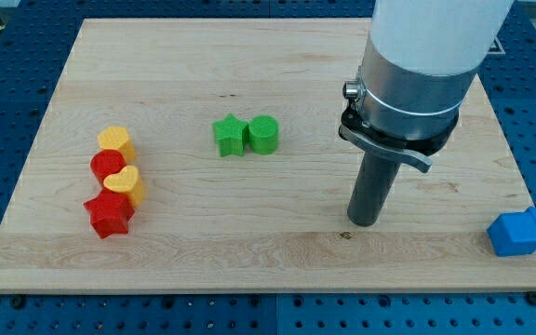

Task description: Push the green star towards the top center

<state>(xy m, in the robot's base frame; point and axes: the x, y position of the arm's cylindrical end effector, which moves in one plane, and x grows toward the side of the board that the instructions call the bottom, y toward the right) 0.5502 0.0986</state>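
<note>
The green star (229, 135) lies on the wooden board (277, 74) left of the board's middle. A green cylinder (263, 134) touches its right side. My tip (365, 221) rests on the board well to the right of and below both green blocks, apart from them. The arm's white and grey body rises from the rod to the view's top right.
At the left, a yellow block (116, 141), a red block (107, 166), a yellow heart (124, 184) and a red star (108, 214) stand clustered in a column. Two blue blocks (523, 232) sit at the board's bottom right edge.
</note>
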